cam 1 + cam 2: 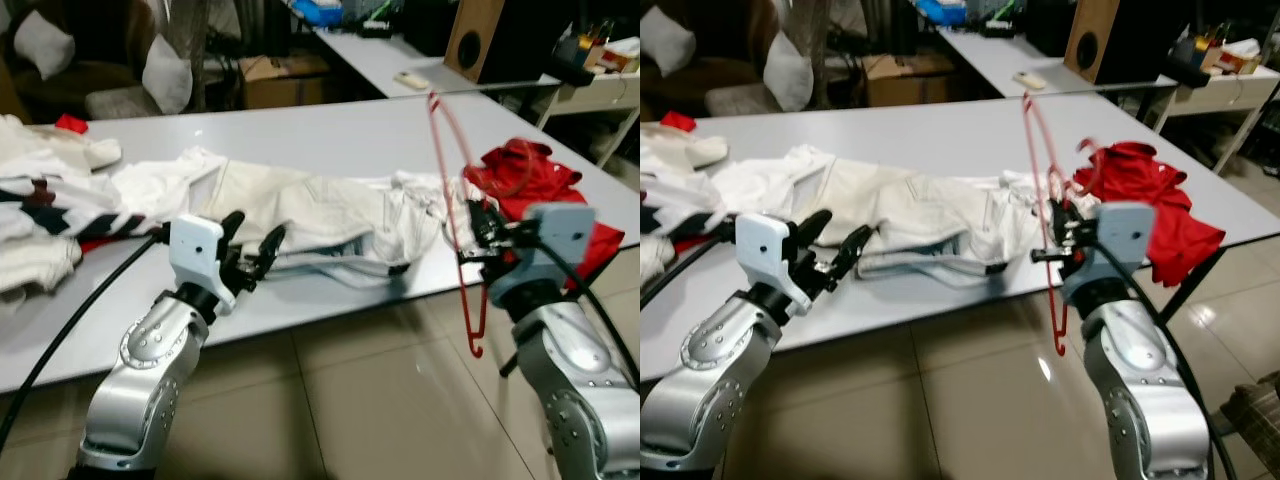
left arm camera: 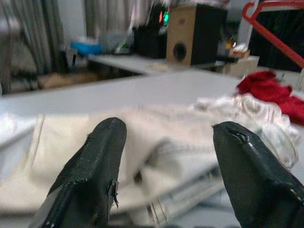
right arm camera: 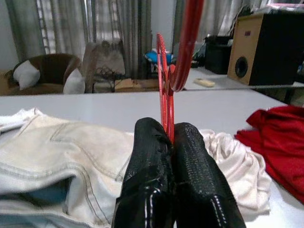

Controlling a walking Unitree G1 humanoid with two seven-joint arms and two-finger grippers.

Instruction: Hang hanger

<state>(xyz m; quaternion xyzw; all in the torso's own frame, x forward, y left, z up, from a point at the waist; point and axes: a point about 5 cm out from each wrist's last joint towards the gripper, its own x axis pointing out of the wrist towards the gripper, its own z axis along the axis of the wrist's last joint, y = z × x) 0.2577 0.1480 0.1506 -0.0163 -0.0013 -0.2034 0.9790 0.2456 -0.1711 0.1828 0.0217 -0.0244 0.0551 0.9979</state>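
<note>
A thin red hanger (image 1: 452,190) stands nearly upright at the table's near right edge, its lower end (image 1: 478,345) hanging below the tabletop. My right gripper (image 1: 482,232) is shut on its wire; the black fingers (image 3: 156,166) pinch the red frame (image 3: 166,95) between them. White trousers (image 1: 330,220) lie crumpled across the middle of the grey table (image 1: 330,135). My left gripper (image 1: 252,252) hovers open at the table's near edge, just short of the trousers, with nothing between its fingers (image 2: 95,171).
A red garment (image 1: 540,190) lies at the table's right end behind the hanger. More white and striped clothes (image 1: 50,200) pile at the left. Behind stand a second desk with a wooden speaker (image 1: 475,40), a cardboard box (image 1: 285,80) and a sofa with cushions (image 1: 165,75).
</note>
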